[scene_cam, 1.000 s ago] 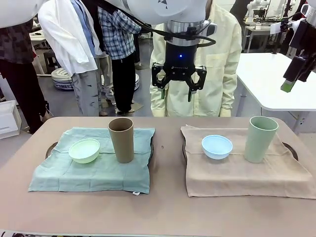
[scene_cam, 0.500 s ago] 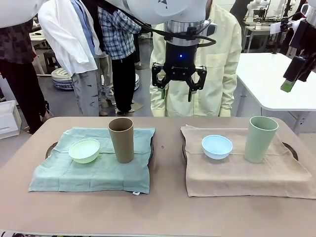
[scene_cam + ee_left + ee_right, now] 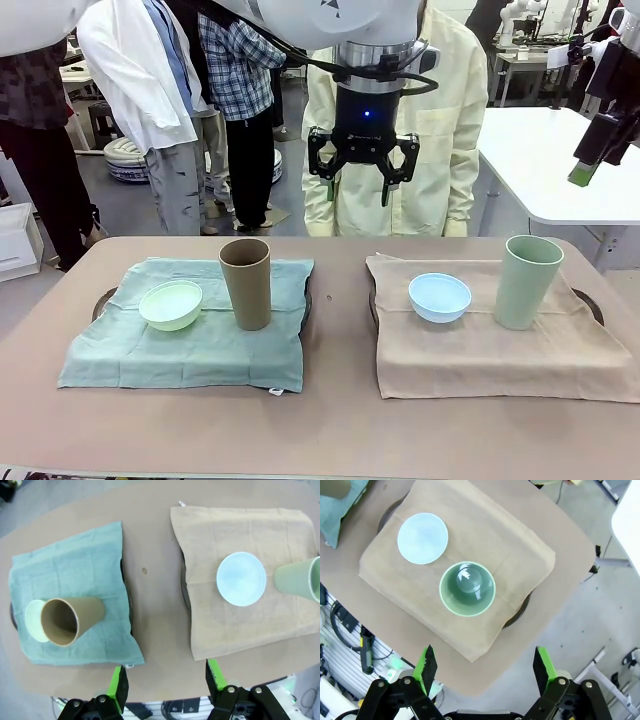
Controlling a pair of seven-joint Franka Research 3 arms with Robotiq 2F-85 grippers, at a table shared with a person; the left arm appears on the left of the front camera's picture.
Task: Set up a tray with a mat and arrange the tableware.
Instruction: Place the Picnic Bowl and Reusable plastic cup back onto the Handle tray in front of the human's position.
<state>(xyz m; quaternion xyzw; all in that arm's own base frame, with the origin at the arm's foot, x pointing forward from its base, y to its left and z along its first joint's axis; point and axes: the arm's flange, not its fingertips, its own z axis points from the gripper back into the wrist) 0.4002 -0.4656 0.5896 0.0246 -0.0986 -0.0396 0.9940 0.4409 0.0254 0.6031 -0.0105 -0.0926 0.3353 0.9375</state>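
A teal mat covers the left tray; on it stand a pale mint bowl and a tan cup. A beige mat covers the right tray and carries a light blue bowl and a sage green cup. My left gripper hangs open high over the table's far middle, holding nothing. In its wrist view, the left gripper looks down on the tan cup and blue bowl. My right gripper is open high above the sage cup.
A person in a pale yellow coat stands at the table's far side behind my left gripper. A white table stands at the back right. Other people stand at the back left. A bare strip of brown tabletop separates the two mats.
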